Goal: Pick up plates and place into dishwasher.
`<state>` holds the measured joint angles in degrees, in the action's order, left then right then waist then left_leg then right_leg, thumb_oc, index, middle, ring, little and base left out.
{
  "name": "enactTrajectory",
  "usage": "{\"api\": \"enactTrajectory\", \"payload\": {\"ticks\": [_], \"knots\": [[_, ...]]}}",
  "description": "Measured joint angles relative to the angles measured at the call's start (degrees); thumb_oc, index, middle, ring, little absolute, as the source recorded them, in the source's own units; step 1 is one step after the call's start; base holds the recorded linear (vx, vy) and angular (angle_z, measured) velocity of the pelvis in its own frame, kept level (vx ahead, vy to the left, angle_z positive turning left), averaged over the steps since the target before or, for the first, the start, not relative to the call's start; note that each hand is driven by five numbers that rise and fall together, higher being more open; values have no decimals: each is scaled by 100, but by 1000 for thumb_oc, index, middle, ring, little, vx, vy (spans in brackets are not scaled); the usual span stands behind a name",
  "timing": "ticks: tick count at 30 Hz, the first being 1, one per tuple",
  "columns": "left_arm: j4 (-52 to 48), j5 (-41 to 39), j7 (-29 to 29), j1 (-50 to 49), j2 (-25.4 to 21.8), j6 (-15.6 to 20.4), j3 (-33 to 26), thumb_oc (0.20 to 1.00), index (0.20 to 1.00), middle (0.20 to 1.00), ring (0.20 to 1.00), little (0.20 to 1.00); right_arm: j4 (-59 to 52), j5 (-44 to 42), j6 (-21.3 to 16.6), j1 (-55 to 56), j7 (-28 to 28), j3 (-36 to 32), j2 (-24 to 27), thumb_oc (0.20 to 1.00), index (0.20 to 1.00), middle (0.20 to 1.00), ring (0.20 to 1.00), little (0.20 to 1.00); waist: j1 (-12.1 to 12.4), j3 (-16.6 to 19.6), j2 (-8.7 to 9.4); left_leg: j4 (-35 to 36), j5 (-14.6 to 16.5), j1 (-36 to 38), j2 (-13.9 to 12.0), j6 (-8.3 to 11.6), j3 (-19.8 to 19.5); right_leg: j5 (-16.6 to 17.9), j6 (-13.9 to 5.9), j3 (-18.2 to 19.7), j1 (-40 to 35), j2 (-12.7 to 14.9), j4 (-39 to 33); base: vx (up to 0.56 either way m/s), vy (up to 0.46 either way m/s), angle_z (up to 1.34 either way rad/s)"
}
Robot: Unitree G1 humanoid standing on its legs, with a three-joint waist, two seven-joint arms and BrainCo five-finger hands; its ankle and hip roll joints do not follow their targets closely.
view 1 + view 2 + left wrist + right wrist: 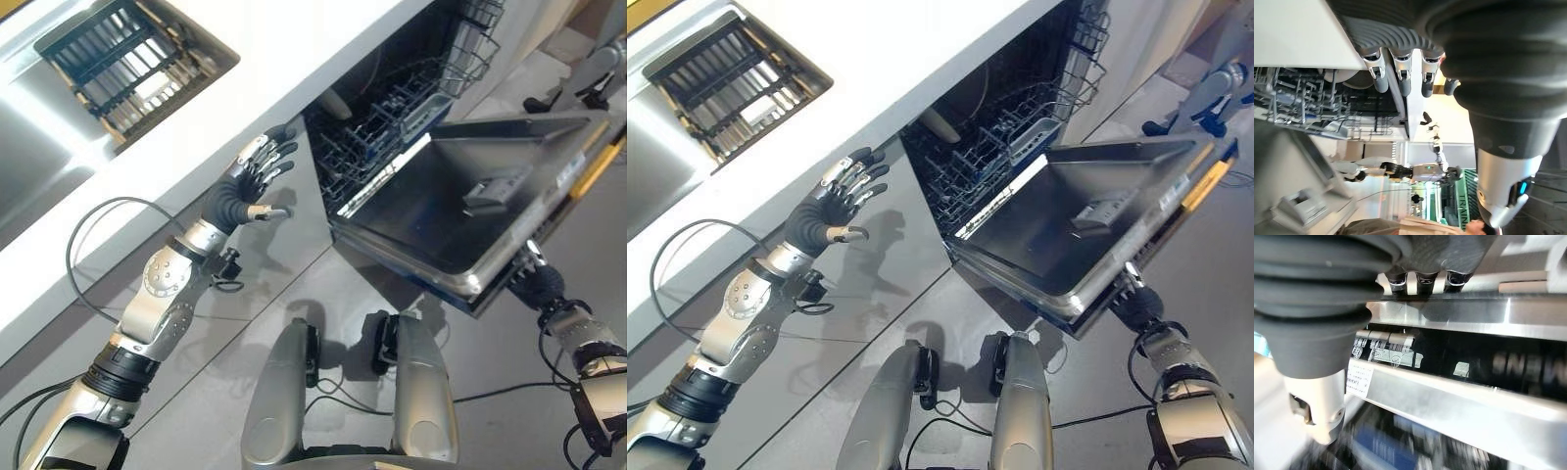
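Plate (336, 103) (pale, racked) lies beyond spread left-hand fingers (277, 157).

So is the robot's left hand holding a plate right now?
No, the left hand is raised in front of the counter with straight fingers and nothing in it.

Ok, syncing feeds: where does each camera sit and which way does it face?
Left eye: head, looking down at the open dishwasher door; left robot hand raised, open.
Right eye: same scene, offset.
Left wrist: along left robot hand toward the rack.
Right wrist: along right robot hand, against the door's edge.
Shared: all show the door.
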<state>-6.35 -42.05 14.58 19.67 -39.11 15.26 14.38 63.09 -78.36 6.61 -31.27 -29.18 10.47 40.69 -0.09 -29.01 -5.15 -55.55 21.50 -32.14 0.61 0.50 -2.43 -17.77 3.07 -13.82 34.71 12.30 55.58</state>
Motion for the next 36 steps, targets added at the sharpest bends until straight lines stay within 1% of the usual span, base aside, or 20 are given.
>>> {"api": "enactTrajectory", "payload": {"ticks": [1,3,5,6,7,8,9,11,12,13,14,18,21,23,25,29,32,34,35,36], "knots": [[-12,-37,38,13,-25,-7,11,1000,1000,1000,1000,1000,-348,0,-67,-1,-58,111,-12,1000,1000,1000,1000,1000,46,0,-1,0,39,-3,-47,61,-59,-16,-6,-143,-7,0,-49,-50,-54,-42],[-5,-52,139,22,-33,-36,4,1000,1000,1000,1000,1000,-971,4,-94,-34,-173,142,-65,1000,1000,1000,1000,1000,158,0,-1,14,5,5,-127,7,-153,40,14,-443,-98,18,-165,-11,-45,-44],[-2,-66,207,55,-39,-56,9,1000,1000,1000,1000,1000,-1261,4,-79,-276,-234,162,-196,1000,1000,1000,1000,1000,264,-1,-2,51,2,51,-165,-1,-294,77,-57,-653,-194,10,-281,27,-34,-29],[0,-139,236,81,-38,-70,11,1000,1000,1000,1000,1000,-1319,12,-79,-465,-238,174,-259,1000,1000,1000,1000,1000,270,-5,-19,142,-5,41,-206,-29,-441,98,-323,-704,-218,-9,-298,27,-26,3],[-12,-160,261,136,-97,-90,8,1000,1000,1000,1000,1000,-1368,13,-81,-612,-266,193,-276,1000,1000,1000,1000,1000,291,4,17,155,-11,10,-237,-33,-417,19,-134,-292,-163,-46,291,26,-20,56],[-20,-172,298,207,-184,-90,14,1000,1000,1000,1000,1000,-1432,9,-111,-727,-346,196,-237,1000,1000,1000,1000,1000,206,4,117,131,-36,-33,-49,44,-374,-612,-98,208,-405,-66,276,23,-16,78],[-11,-199,304,222,-219,-106,21,1000,1000,1000,1000,1000,-1435,13,-151,-950,-358,197,-152,1000,1000,1000,1000,1000,216,-24,55,119,-104,-72,-26,29,-373,-463,-66,53,-443,81,193,20,-12,82],[-3,-204,368,247,-280,-125,36,1000,1000,1000,1000,1000,-1425,6,-237,-1310,-346,193,-185,1000,1000,1000,1000,1000,284,-14,24,-239,-3,-28,0,12,65,-422,-38,-144,-524,222,82,19,-6,55],[-7,-209,405,279,-293,-124,37,1000,1000,1000,1000,1000,-1427,5,-269,-1448,-362,176,-183,1000,1000,1000,1000,1000,301,-9,12,-178,-8,157,42,0,230,-476,-26,-227,-554,253,77,19,-4,54],[8,-211,436,338,-306,-131,45,1000,1000,1000,1000,1000,-1440,-1,-309,-1610,-424,127,-208,1000,1000,1000,1000,1000,324,-23,25,-42,138,265,101,-117,227,-475,-46,-275,-539,273,95,10,-2,46],[86,-217,457,445,-288,-146,133,1000,1000,1000,1000,1000,-1441,-2,-344,-1774,-465,116,-208,1000,1000,1000,1000,1000,399,-27,33,-33,74,250,132,-152,226,-424,-41,-264,-528,286,116,3,1,36],[118,-263,582,528,-446,-245,326,1000,1000,1000,1000,1000,-1372,22,-389,-2286,-451,118,-402,1000,1000,1000,1000,1000,448,-24,30,4,7,283,227,-265,233,-418,-120,-80,-629,296,124,12,4,42],[157,-384,638,534,-445,-367,522,1000,1000,1000,1000,1000,-916,422,-467,-2291,-32,118,-458,1000,1000,1000,1000,1000,553,-18,40,206,-45,546,224,-323,328,-380,-235,75,-867,260,-55,37,14,21],[294,-380,630,526,-412,-413,701,1000,1000,1000,1000,1000,-676,648,-655,-2185,374,78,-599,1000,1000,1000,1000,1000,572,4,43,448,-115,756,218,-364,405,-287,-335,150,-1054,207,-298,62,15,-7],[559,-358,619,507,-226,-497,810,1000,1000,1000,1000,1000,-639,777,-795,-1838,677,-121,-842,1000,1000,1000,1000,1000,567,137,90,728,-198,902,211,-367,429,-164,-380,166,-1191,144,-594,98,13,-8],[1460,130,548,107,406,-603,1072,1000,1000,1000,1000,1000,-644,1040,-1136,-772,1130,-307,-1679,1000,1000,1000,1000,1000,551,646,266,1648,-469,1531,147,-339,520,205,-485,250,-1756,-89,-1555,156,-9,-17],[2211,425,554,-462,794,-623,1299,1000,1000,1000,1000,1000,-812,1148,-1169,278,1344,-294,-2385,1000,1000,1000,1000,1000,389,1113,456,2698,-803,2284,127,-298,545,555,-537,254,-2471,-277,-2572,206,-22,-8],[2756,539,587,-813,1137,-628,1292,1000,1000,1000,1000,1000,-915,1248,-1123,946,1366,-271,-2608,1000,1000,1000,1000,1000,371,1399,511,3332,-1027,2675,117,-275,563,787,-553,259,-2864,-389,-3215,145,-6,-9],[2908,568,597,-901,1202,-665,1318,1000,1000,1000,1000,1000,-921,1258,-1052,1111,1387,-207,-2659,1000,1000,1000,1000,1000,342,1459,537,3514,-1085,2779,105,-266,570,856,-550,263,-2954,-427,-3407,141,3,-9],[3225,652,664,-1015,1361,-585,1264,1000,1000,1000,1000,1000,-958,1314,-1050,1376,1389,-123,-2747,1000,1000,1000,1000,1000,248,1516,557,3714,-1176,2906,94,-254,578,958,-547,280,-3068,-470,-3620,135,9,-5]]}}
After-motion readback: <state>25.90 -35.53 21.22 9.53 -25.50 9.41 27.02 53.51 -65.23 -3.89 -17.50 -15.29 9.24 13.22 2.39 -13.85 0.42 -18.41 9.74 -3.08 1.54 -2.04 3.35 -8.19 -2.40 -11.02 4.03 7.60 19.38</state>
